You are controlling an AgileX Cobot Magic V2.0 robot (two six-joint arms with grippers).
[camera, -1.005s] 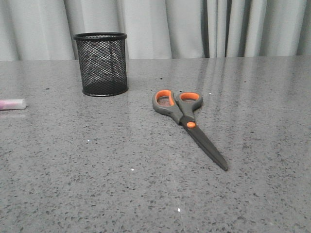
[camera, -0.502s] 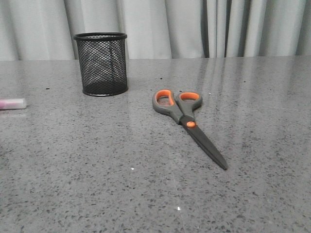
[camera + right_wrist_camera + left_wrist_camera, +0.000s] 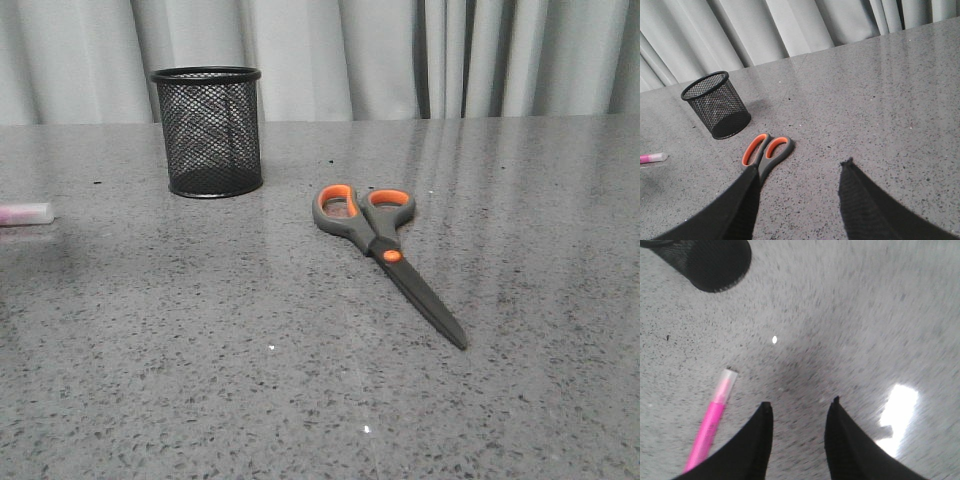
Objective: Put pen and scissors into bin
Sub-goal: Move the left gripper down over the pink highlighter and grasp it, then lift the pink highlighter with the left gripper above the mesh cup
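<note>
Scissors [image 3: 385, 247] lie flat on the grey speckled surface [image 3: 200, 350], closed, long axis diagonal: orange-lined handles toward the far side and the bin, blade tip toward the near right. Bin [image 3: 207, 131] stands upright, far left of the scissors and well apart from them. Pen [image 3: 25, 214] lies at the left edge of the front view, only its pale cap end in frame, long axis roughly left-right, cap pointing right. Left wrist view is motion-blurred; pen's pink body runs diagonally with the whitish cap end toward the bin, and the left end effector [image 3: 800, 407] hovers over bare surface just beside it, jaws parted, holding nothing, not touching the pen. Right end effector [image 3: 799, 170] also spread apart and empty, above the surface w/ the scissor handles just beside its one finger; blades hidden behind that finger. Vs. 0.5 s ago in the front view: scissors, bin and pen unchanged in position; a soft shadow has spread on the surface at the left, just below the pen. Neither arm shows in the front view.
</note>
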